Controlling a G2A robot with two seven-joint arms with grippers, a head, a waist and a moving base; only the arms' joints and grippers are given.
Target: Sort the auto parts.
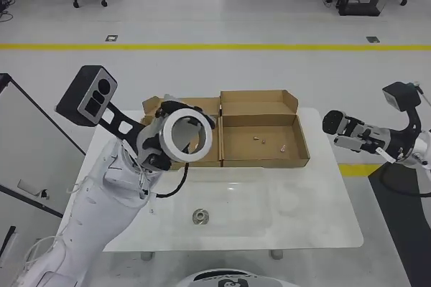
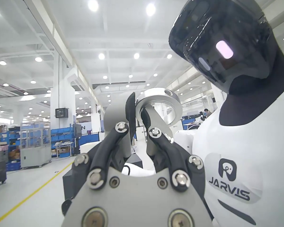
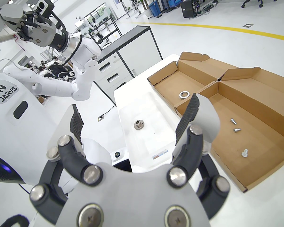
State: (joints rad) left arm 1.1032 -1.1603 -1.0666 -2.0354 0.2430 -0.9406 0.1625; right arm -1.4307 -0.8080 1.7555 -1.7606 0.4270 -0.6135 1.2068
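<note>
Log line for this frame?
left gripper: shut on ring, raised | right gripper: open, right of table | flange: on table | bolts: three in right box | washer: in left box

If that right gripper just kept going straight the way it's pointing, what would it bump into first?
Likely the left arm, across the table from the open right gripper. Depth is unclear, so this is a guess.

White table (image 1: pixel 316 215) carries two boxes (image 1: pixel 262 118) (both open), one flange (image 1: pixel 200 215).
</note>
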